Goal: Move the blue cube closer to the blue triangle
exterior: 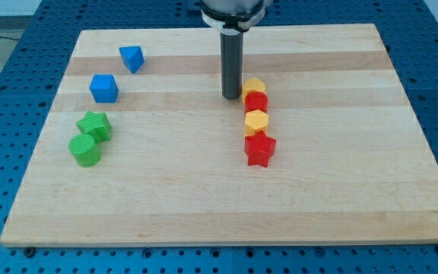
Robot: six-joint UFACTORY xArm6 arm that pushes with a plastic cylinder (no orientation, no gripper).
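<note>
The blue cube (104,88) lies on the wooden board at the view's left. The blue triangle (131,58) lies a little above and to the right of it, with a small gap between them. My tip (231,97) rests on the board near the centre top, far to the right of both blue blocks. It stands just left of a yellow block (254,87), close to it or touching it.
A column of blocks runs down from the tip's right: the yellow block, a red block (256,102), a yellow hexagon (256,121), a red star (260,149). A green star (94,125) and a green cylinder (85,149) lie below the blue cube.
</note>
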